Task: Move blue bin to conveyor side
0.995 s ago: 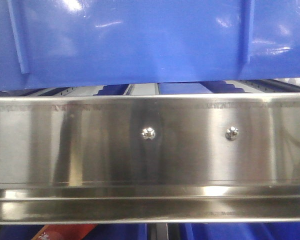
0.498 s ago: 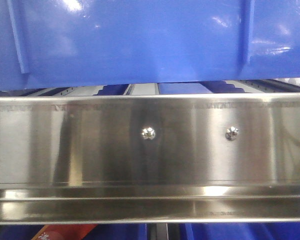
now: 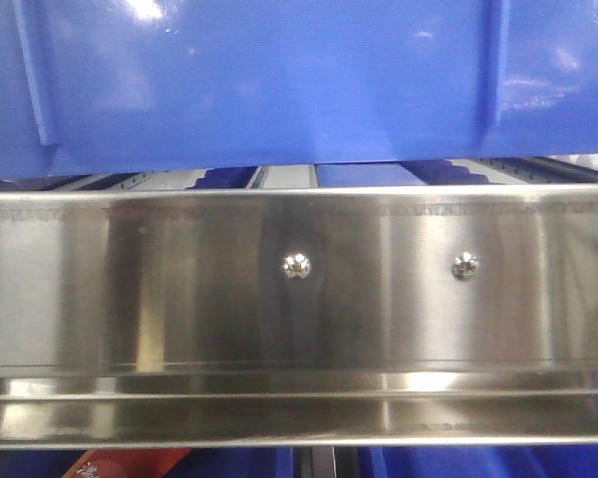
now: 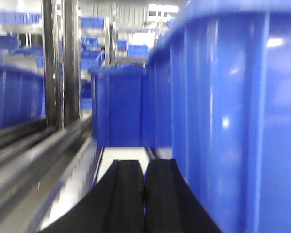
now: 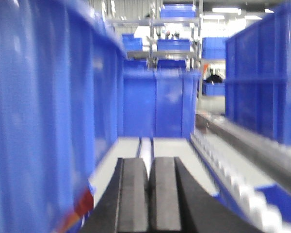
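Note:
The blue bin [image 3: 279, 80] fills the top of the front view, its glossy ribbed wall hanging just above a steel rail. My two grippers flank it. In the left wrist view the bin's wall [image 4: 233, 121] rises close on the right of my left gripper [image 4: 144, 167], whose black fingers are shut with nothing between them. The right wrist view has the wall [image 5: 39, 107] close on the left of my right gripper [image 5: 149, 162], also shut and empty. Whether either gripper presses on the wall cannot be told. The conveyor is partly in view.
A shiny stainless rail [image 3: 179, 289] with two screws [image 3: 296, 264] spans the front view, a red packet [image 3: 130, 463] below it. Other blue bins stand ahead [image 4: 119, 104] [image 5: 157, 104] and at the right [image 5: 262, 77]. White rollers [image 5: 233, 179] and metal framing [image 4: 53, 73] line the sides.
The bright reflections on the bin's wall have dimmed and shifted a little. The bin's lower edge and the rail sit almost where they were.

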